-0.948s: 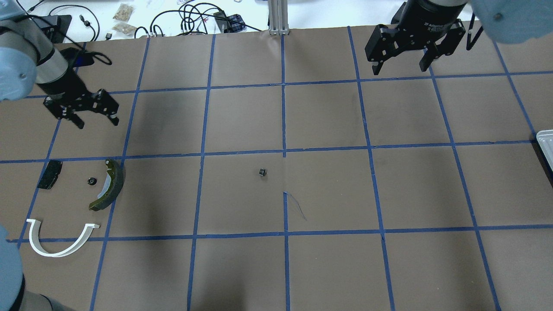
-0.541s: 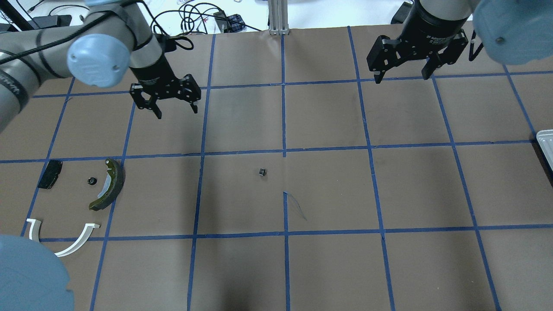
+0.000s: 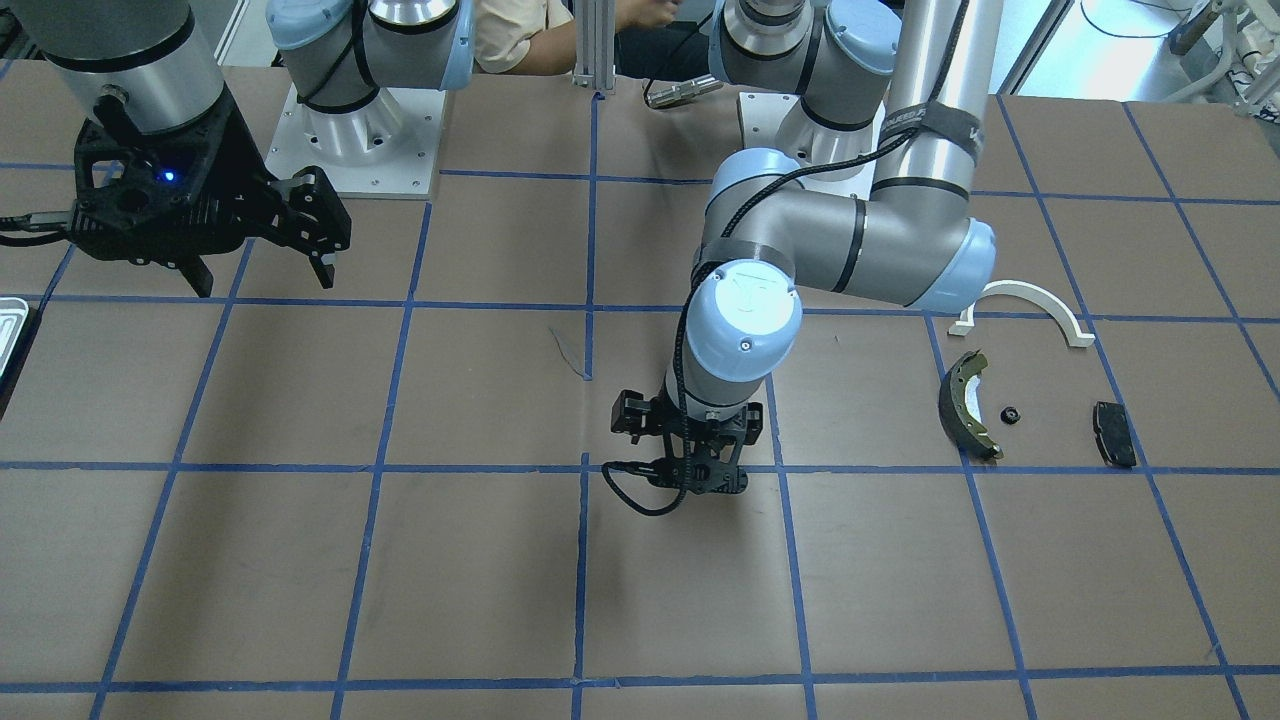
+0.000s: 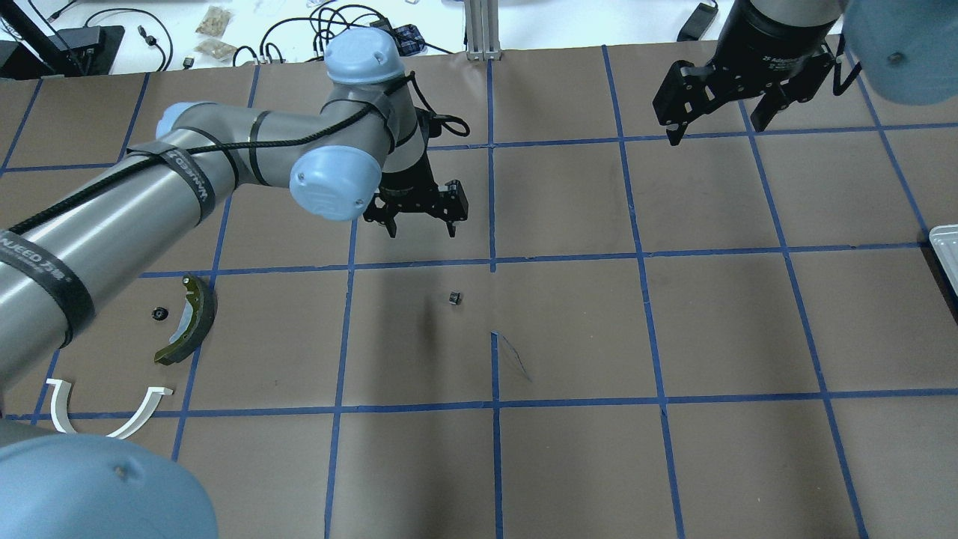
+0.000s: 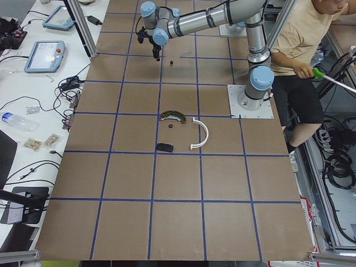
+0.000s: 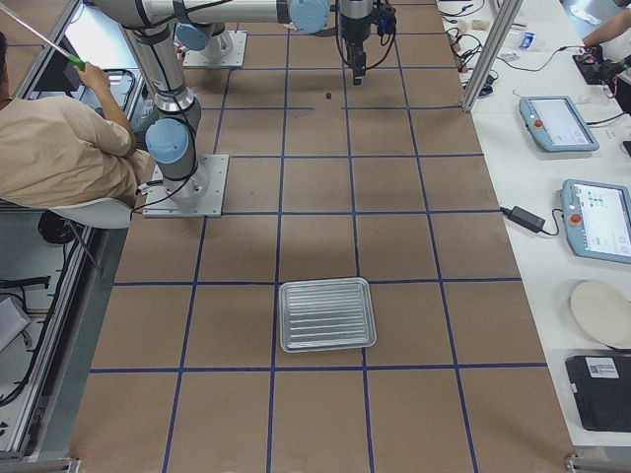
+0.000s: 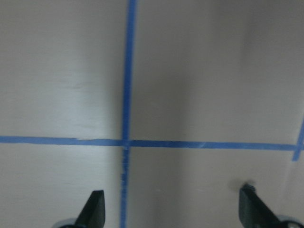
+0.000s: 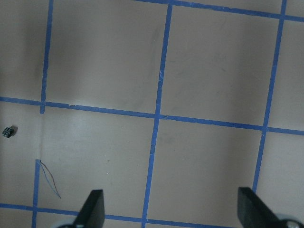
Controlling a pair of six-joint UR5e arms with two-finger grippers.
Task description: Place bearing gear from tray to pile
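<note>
On the table's middle, bearing gear [image 4: 453, 298]: lies loose on the brown paper, in no claw.
left claw [image 4: 421, 228]: fingers spread, empty, hovers near the gear without touching it.
right claw [image 4: 715, 127]: spread wide, empty.
tray [image 6: 325, 314]: right end, well apart from the gear.
pile [image 4: 187, 322]: brake shoe [image 3: 965, 405], white arch [image 3: 1030, 300], black pad [image 3: 1114, 433], left end.

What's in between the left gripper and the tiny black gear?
Nothing but bare brown paper and one blue tape line, seen in the overhead view, between the left gripper and the small black toothed gear.
</note>
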